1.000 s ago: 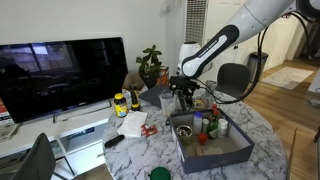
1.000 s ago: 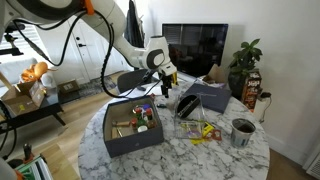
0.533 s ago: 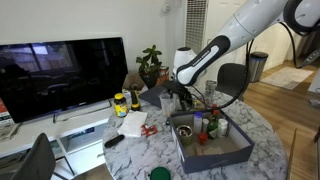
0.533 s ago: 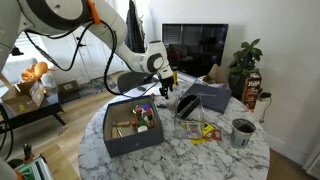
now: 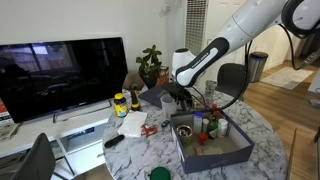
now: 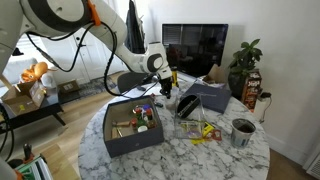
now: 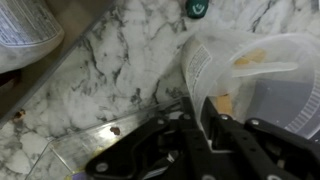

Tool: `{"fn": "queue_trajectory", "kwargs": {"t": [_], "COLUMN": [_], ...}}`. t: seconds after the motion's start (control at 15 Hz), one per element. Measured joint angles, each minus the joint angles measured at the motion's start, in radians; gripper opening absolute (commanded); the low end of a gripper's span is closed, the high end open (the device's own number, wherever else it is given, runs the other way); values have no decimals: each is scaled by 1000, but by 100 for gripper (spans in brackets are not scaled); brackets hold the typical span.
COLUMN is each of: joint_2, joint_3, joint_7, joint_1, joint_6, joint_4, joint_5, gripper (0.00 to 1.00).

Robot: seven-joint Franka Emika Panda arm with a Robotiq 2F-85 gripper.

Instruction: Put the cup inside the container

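Jaws pinch the wall of the translucent cup [image 7: 255,80] over the marble table [image 7: 120,70]

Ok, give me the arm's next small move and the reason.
Probably lift the cup straight up a little. In the wrist view the gripper seems closed on the cup's wall, with the marble table beneath, outside the container. In an exterior view the container's wall stands beside the gripper and bottles fill that end, so gaining height first looks safer than sliding sideways.
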Motion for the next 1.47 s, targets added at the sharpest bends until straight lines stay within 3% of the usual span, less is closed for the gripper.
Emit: {"fn": "queue_trajectory", "kwargs": {"t": [0.33,0.67,0.93,1.2,1.47], "joint_2": [-17,-173,-314,-400,-470], "joint_3": [31,71,-29,-164,-150], "joint_7": [-31,-96,-34,32,-110], "joint_1": [13,-4,-42,-101,-213], "joint_6": [-14,69,119,61,-101], "joint_4": [40,27,-39,-138,-263], "joint_5": [-20,-1,-21,-137,-133], "gripper": [1,1,1,1,1]}}
